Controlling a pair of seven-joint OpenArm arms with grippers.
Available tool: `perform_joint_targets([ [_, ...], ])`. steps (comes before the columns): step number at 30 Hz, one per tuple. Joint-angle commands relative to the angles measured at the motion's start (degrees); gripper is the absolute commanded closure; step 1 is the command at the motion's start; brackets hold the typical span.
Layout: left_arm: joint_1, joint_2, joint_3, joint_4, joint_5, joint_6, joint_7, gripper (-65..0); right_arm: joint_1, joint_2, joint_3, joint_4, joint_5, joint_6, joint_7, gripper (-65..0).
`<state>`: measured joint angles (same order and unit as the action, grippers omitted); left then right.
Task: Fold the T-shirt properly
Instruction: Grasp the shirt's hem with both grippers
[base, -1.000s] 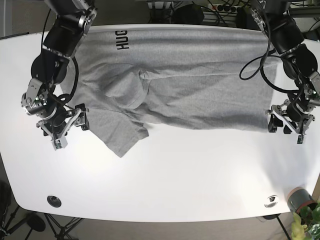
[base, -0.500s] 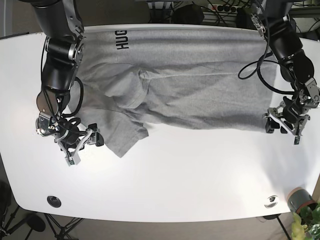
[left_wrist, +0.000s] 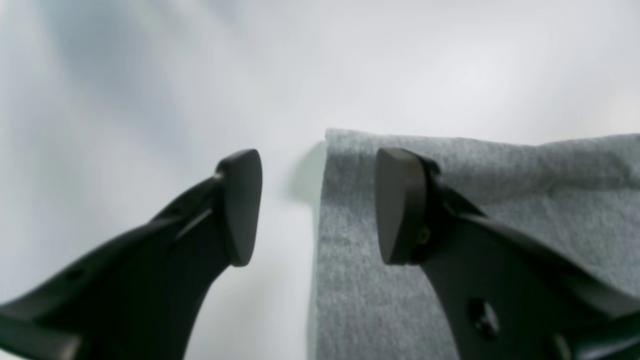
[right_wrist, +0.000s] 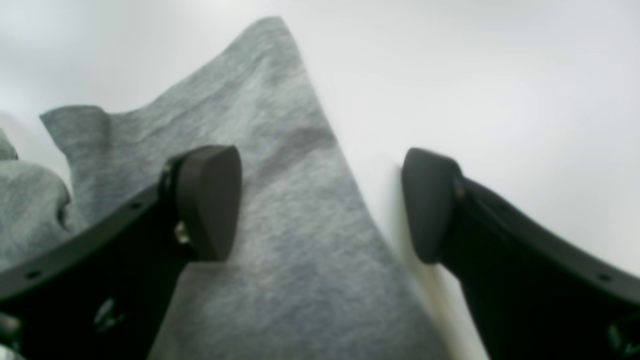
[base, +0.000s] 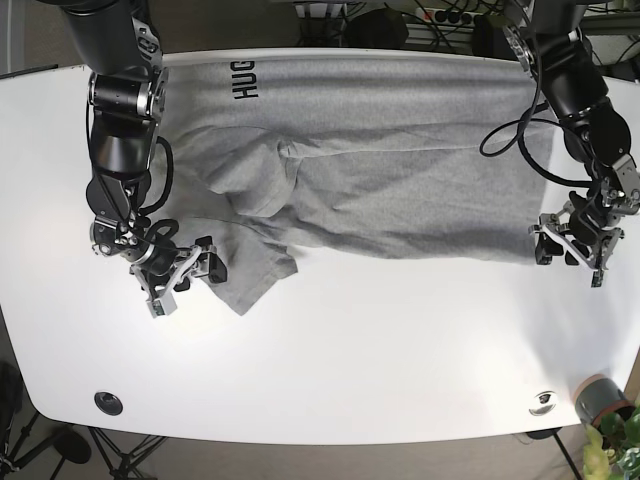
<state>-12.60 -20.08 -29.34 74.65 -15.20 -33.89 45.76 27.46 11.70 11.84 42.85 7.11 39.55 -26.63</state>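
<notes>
Near half of our white table (base: 400, 350) bare, room to pass there, grey T-shirt (base: 400, 170) covering the far half, small cylinder (base: 598, 397) and plant leaves (base: 615, 445) crowding one near corner

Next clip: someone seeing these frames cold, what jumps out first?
A grey T-shirt lies spread and rumpled across the far half of the white table, black lettering near its far corner. The two black arms flank it: the right gripper sits open astride the loose sleeve's edge, and the left gripper sits open at the shirt's opposite near corner. Neither has closed on the cloth yet.
</notes>
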Motion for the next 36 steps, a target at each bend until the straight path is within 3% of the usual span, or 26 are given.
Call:
perform_joint_targets([
  [1, -1.42, -1.24, -0.33, 0.64, -0.75, -0.18, -1.14, -33.8, -0.87, -0.76, -0.63, 2.73, -1.0, 0.45, -2.07, -48.0],
  [12, -3.09, -1.24, -0.15, -2.7, -0.75, 0.0, -1.58, -34.2, -3.33, -2.34, -2.74, 8.36, -1.09, 0.45, -4.8, -47.9],
  [15, -3.62, -1.24, -0.24, -4.37, -0.75, 0.0, -1.58, -34.3, -3.33, -2.34, -2.74, 8.36, -1.0, 0.45, -4.71, -41.4],
  [20, -3.62, -1.33, -0.06, -4.89, -0.67, 0.09, -1.58, -34.7, -3.24, -2.34, -2.74, 8.36, -1.36, 0.45, -4.62, -16.5],
  [23, -4.06, -1.07, 0.02, -4.98, 1.18, 0.09, -1.58, -39.2, -3.24, -2.34, -2.74, 8.45, -1.36, 0.45, -4.62, -4.3],
  [30, -7.58, 1.22, 1.78, -8.32, 8.92, 0.17, -1.58, -45.8, -3.24, -2.34, -2.74, 8.62, -1.09, 0.45, -4.62, -1.1],
  [36, -10.65, 1.22, 2.13, -15.71, 9.36, 0.09, -1.67, -45.6, -3.24, -2.34, -2.74, 8.71, -1.0, 0.45, -4.62, -1.1],
])
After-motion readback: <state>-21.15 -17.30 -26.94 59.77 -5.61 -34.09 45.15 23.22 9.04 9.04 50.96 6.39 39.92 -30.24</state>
